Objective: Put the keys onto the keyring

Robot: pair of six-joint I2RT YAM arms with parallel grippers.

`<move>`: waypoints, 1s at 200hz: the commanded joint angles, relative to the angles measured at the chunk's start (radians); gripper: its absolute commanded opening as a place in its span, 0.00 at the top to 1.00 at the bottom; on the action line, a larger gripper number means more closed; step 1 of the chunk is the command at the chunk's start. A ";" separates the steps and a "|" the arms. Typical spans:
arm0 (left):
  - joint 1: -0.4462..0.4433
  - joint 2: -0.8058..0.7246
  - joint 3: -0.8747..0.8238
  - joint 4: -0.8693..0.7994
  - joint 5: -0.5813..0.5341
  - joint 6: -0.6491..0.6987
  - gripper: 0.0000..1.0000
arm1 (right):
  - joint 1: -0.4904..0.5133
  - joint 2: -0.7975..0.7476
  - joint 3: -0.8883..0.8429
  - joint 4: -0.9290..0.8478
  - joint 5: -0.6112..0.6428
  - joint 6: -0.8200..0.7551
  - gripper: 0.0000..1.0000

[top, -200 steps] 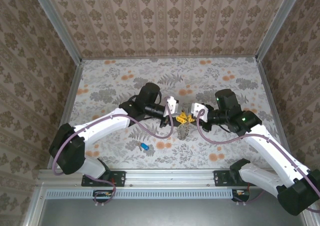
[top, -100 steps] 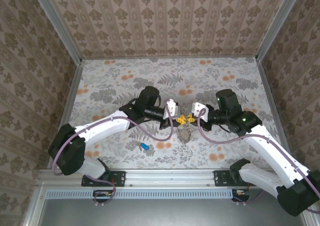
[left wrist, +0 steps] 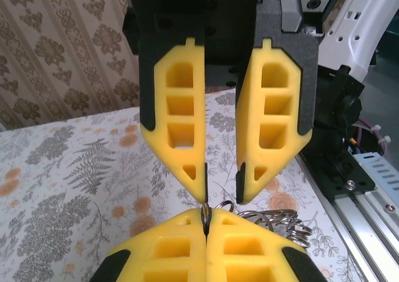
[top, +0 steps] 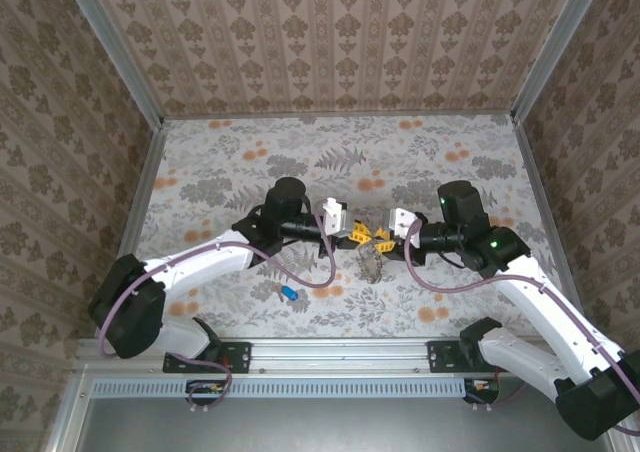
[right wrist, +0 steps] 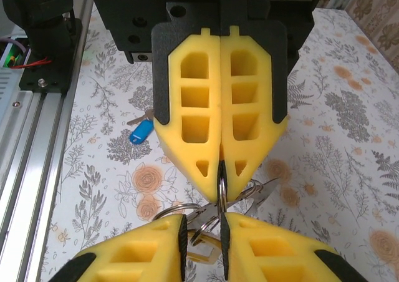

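Easing apart from shut, the yellow fingers of the right gripper now stand slightly open at centre frame, while the left gripper stays clamped on the thin grey metal keyring dangling between them above the floral table. With the small blue-headed key lying on the table lower left of centre, the left pinch should probably hold steady so the right can regrip without tugging the ring loose.

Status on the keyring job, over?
Left gripper shut on keyring. Right gripper open, facing it. Blue key loose on table, off the ring. Nothing seen in the way.
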 commanded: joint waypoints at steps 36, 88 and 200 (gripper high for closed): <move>0.006 -0.032 -0.018 0.123 0.039 -0.041 1.00 | -0.003 0.043 0.021 0.015 -0.015 -0.007 0.74; -0.001 -0.024 -0.025 0.162 0.016 -0.055 1.00 | 0.012 0.076 0.003 0.091 -0.068 0.052 0.76; 0.018 -0.066 -0.018 0.107 0.069 -0.035 1.00 | -0.017 -0.023 -0.089 0.114 0.007 0.122 0.58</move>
